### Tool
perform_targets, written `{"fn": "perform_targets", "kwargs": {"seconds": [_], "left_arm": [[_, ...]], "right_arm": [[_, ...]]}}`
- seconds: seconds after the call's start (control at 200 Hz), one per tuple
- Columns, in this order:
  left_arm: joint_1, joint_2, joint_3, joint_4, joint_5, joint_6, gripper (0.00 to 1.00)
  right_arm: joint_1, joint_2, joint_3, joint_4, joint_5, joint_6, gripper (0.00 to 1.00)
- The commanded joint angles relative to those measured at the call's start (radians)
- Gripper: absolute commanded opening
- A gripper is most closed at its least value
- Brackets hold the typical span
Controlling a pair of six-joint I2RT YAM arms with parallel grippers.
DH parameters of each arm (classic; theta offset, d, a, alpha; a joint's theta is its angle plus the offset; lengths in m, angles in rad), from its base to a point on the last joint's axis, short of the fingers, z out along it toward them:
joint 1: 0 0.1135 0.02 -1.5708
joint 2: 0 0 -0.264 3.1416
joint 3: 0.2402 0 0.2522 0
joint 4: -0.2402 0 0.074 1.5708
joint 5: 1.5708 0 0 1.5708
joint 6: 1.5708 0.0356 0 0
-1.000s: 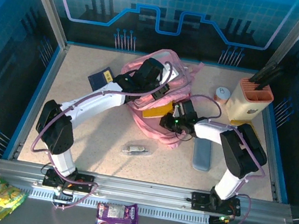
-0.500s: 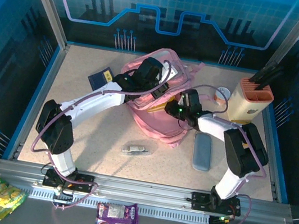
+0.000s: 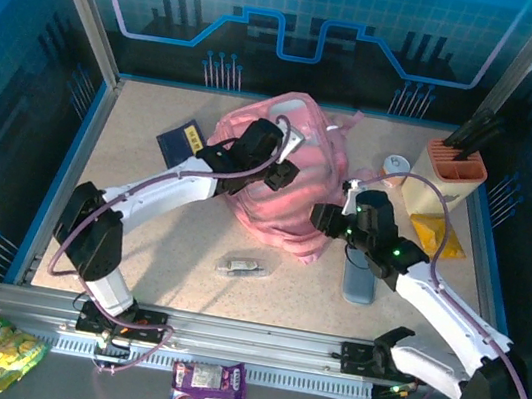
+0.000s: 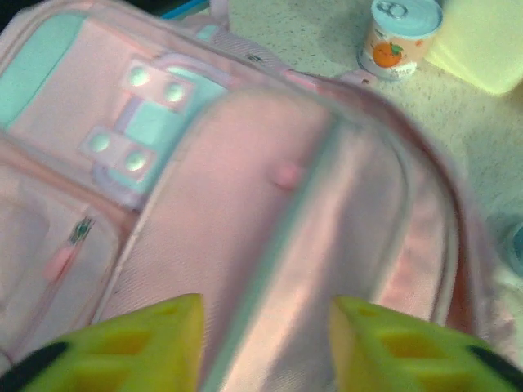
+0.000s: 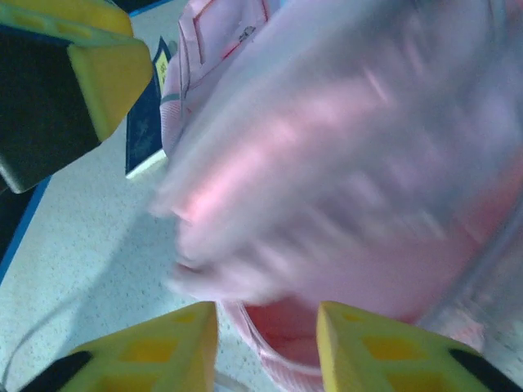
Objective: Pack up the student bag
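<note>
The student bag [image 3: 282, 197] is a soft pink backpack lying in the middle of the table, its mouth slumped shut. My left gripper [image 3: 284, 169] hovers over its top, open; in the left wrist view [image 4: 265, 327] pink fabric and a teal seam of the bag [image 4: 245, 188] show in the gap, and nothing is held. My right gripper [image 3: 326, 219] sits at the bag's right side, also open [image 5: 265, 335], with the blurred bag [image 5: 351, 180] just ahead of its fingers.
A blue booklet [image 3: 180, 140] lies left of the bag. A small can [image 3: 395, 167], an orange and cream pen holder [image 3: 446, 183] and a yellow flat item [image 3: 438, 235] stand right. A grey case [image 3: 360, 275] and a small packet [image 3: 243, 268] lie nearer.
Both grippers have opened. The right gripper drew back to the right out of the bag. The yellow flat item seen at the bag's mouth is out of sight and the bag has slumped.
</note>
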Motion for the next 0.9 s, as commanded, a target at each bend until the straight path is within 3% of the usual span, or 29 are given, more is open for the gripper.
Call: {"fn": "perform_targets", "kwargs": {"seconds": [0.0,0.13,0.255,0.48,0.56,0.895], "left_arm": [[0.005,-0.105,-0.044,0.036,-0.024,-0.196,0.56],[0.030,-0.143,-0.069,-0.041,-0.119,-0.308,0.62],[0.109,-0.121,-0.063,-0.148,-0.195,-0.415,0.69],[0.280,0.056,0.033,-0.257,-0.249,-0.474,0.76],[0.308,0.152,0.118,-0.317,-0.305,-0.477,0.77],[0.459,0.352,0.289,-0.333,-0.309,-0.569,0.79]], "right_arm": [[0.013,0.017,0.078,-0.162,-0.017,-0.109,0.45],[0.014,0.100,0.146,-0.183,-0.117,-0.160,0.54],[0.023,0.159,0.185,-0.164,-0.154,-0.184,0.63],[0.027,0.232,0.258,-0.205,-0.165,-0.236,0.79],[0.027,0.248,0.289,-0.240,-0.170,-0.252,0.83],[0.020,0.327,0.357,-0.287,-0.189,-0.260,0.89]]}}
